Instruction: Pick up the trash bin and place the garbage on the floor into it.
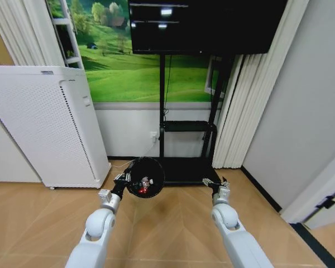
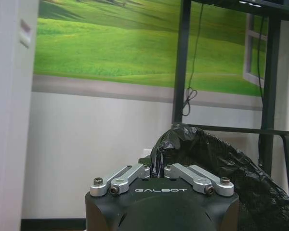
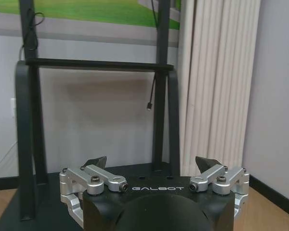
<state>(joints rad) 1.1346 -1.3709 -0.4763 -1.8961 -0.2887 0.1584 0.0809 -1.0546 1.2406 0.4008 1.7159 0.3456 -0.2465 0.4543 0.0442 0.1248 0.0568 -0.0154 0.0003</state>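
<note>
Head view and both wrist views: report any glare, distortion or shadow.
Head view: ceiling lights glare on the dark screen; the white appliance and walls bow outward from lens distortion. Left wrist view: sheen on the trash bin liner. Right wrist view: the black stand casts a soft shadow on the wall.

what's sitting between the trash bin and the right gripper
Nothing. In the head view, the stretch between the trash bin, held by the left gripper, and the open right gripper shows bare wooden floor and the TV stand's black base.
</note>
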